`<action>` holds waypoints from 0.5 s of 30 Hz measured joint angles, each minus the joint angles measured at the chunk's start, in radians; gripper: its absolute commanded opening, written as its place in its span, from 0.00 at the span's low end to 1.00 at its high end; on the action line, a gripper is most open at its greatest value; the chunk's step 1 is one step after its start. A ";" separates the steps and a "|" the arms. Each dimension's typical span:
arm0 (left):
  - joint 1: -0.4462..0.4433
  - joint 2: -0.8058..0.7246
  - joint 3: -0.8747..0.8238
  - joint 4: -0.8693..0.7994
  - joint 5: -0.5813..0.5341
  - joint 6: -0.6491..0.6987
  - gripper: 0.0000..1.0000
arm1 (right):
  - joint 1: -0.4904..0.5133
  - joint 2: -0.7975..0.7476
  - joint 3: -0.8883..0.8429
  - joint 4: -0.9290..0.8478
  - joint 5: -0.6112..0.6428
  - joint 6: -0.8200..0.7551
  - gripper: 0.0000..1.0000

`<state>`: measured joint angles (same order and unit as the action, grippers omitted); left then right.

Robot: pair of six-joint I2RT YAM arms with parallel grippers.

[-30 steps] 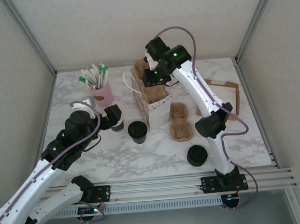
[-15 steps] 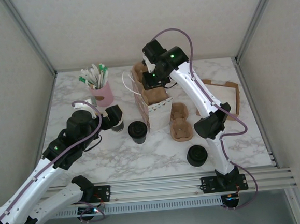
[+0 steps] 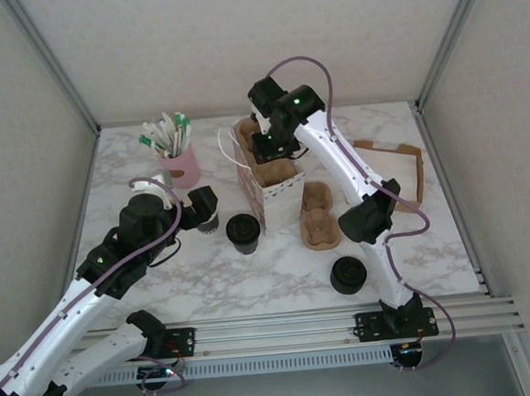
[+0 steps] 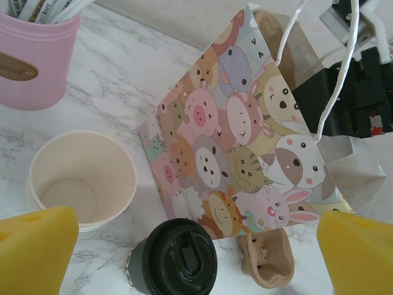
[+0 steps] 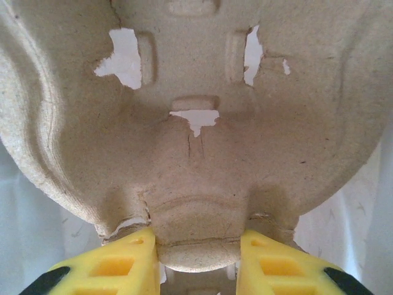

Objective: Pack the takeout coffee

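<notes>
Takeout coffee point(image 4: 174, 264) untouched; left tool point(image 4: 196, 249) spread wide, empty; right tool point(image 5: 196, 261) clamped on pulp carrier point(image 5: 196, 135).

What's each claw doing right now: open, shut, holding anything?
Left claw: open, holding nothing.
Right claw: closed on the pulp cup carrier.

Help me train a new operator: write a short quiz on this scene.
1. True or false: the right gripper is shut on a cardboard cup tray.
2. Relative to the cartoon bag, the lidded coffee is: A inside, B standing outside, C lifted above.
3. Fill in: the lidless cup is ___.
Key: 1 true; 2 B; 3 empty.
</notes>
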<state>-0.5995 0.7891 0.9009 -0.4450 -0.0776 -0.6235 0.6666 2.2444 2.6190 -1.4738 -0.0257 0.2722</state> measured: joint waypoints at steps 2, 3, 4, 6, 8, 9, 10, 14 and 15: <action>0.000 0.000 0.000 0.000 0.003 0.000 1.00 | 0.000 0.006 0.000 -0.004 0.000 0.000 0.30; 0.000 0.000 0.000 0.000 0.003 0.000 1.00 | 0.000 0.008 0.000 -0.006 0.000 0.000 0.30; 0.000 0.000 0.000 0.000 0.003 0.000 1.00 | 0.000 0.010 0.000 -0.005 0.000 0.000 0.30; 0.000 0.000 0.000 0.000 0.003 0.000 1.00 | 0.000 0.013 0.000 -0.006 0.000 0.000 0.30; 0.000 0.000 0.000 0.000 0.003 0.000 1.00 | 0.002 0.015 0.000 -0.006 0.004 0.000 0.30; 0.000 0.000 0.000 0.000 0.003 0.000 1.00 | 0.002 0.016 0.000 -0.007 0.005 0.000 0.30; 0.000 0.000 0.000 0.000 0.003 0.000 1.00 | 0.003 0.017 0.000 -0.008 0.006 0.000 0.30; 0.000 0.000 0.000 0.000 0.003 0.000 1.00 | 0.004 0.024 0.000 -0.008 0.007 0.000 0.30; 0.000 0.000 0.000 0.000 0.003 0.000 1.00 | 0.004 0.027 0.000 -0.008 0.007 0.000 0.30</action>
<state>-0.5991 0.7891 0.9005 -0.4446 -0.0742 -0.6235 0.6704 2.2711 2.6186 -1.4822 -0.0185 0.2718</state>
